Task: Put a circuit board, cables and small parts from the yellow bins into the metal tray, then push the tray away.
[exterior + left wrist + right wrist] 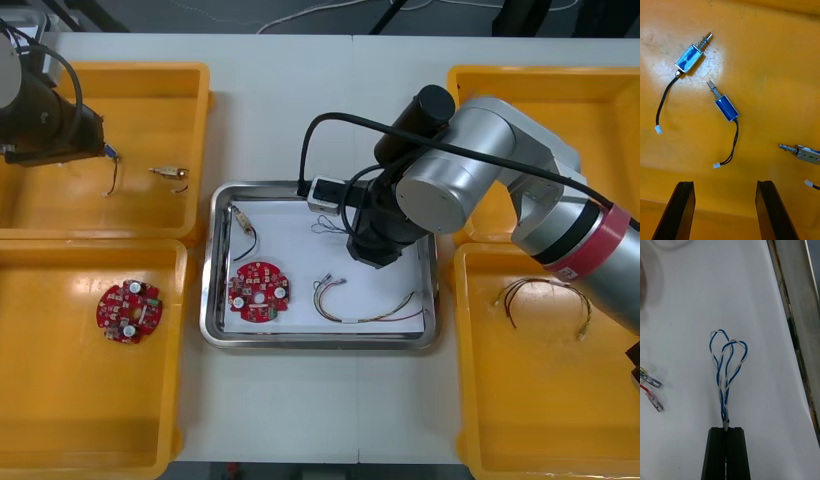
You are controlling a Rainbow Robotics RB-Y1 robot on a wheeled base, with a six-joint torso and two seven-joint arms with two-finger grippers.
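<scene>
My right gripper [726, 429] is shut on the end of a twisted blue and white cable [726, 363], whose loops stretch out beyond the fingertips over the white floor of the metal tray [797, 315]. In the front view that gripper [372, 250] is over the tray's right half [215, 330]. In the tray lie a red circuit board [259, 292], a red and yellow cable [365, 308] and a small metal part [243, 222] with a black lead. My left gripper [725, 185] is open above several small metal parts [725, 107] in the far left yellow bin [150, 110].
The near left bin [60, 400] holds another red circuit board [129, 311]. A cable [545, 298] lies in the near right bin [540, 420]. The far right bin [560, 95] is partly covered by the right arm. Red and yellow cable ends [651, 390] lie beside the right fingers.
</scene>
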